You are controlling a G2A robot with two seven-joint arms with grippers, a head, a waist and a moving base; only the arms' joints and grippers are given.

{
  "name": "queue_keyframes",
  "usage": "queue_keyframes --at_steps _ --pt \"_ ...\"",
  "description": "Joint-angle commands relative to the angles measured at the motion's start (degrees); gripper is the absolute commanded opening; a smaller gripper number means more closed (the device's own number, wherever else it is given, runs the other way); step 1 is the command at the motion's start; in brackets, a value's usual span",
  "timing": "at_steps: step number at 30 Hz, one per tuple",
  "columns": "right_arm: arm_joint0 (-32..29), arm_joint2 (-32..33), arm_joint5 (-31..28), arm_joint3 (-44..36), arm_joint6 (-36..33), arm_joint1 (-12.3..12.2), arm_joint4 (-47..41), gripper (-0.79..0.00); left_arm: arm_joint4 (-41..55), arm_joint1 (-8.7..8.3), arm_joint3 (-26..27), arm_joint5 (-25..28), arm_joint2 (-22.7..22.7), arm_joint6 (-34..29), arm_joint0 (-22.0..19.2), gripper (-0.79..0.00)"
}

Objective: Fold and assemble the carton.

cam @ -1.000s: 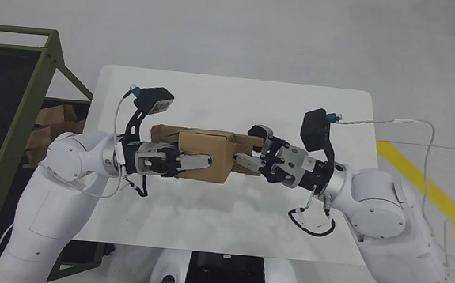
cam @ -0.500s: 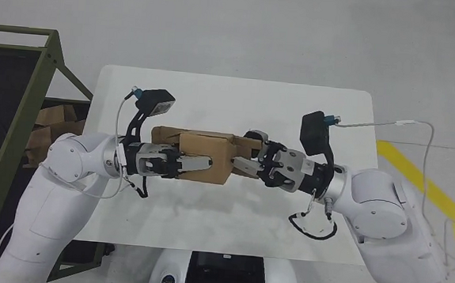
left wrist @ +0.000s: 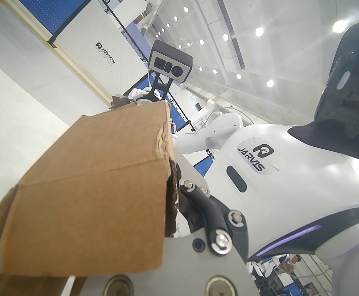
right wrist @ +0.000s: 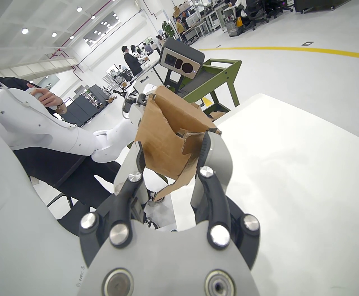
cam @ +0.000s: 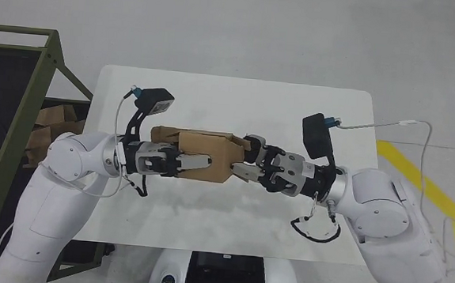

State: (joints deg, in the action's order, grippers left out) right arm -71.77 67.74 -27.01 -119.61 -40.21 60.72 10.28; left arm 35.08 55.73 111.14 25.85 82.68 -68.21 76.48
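Brown carton raised over the white surface, between my two arms.
My left hand pinches its wall; my right hand is spread wide, fingers straddling the end flap.

Carton above table centre; left tool at its left end, right tool at right.

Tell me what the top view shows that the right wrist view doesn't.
Top view: the carton at full length with its closed upper face, and the left gripper clamped on one end over the table.
Right wrist view: the carton's open end, its hollow inside, and a ragged flap between the open fingers of the right gripper.
Both: the carton, the table, and the right gripper at the carton's end.
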Motion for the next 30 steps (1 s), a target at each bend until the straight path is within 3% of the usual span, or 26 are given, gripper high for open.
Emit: queue_keyframes --at_steps 1,30 --pt "0.0 0.0 0.1 0.1 -0.1 0.0 0.0 -0.443 0.0 -0.01 0.0 0.0 0.0 0.0 0.0 -0.785" --pt "2.0 -2.1 2.6 0.7 -1.2 0.1 1.1 -0.508 0.9 -0.11 -0.2 0.1 0.3 -0.8 -0.2 -0.785"
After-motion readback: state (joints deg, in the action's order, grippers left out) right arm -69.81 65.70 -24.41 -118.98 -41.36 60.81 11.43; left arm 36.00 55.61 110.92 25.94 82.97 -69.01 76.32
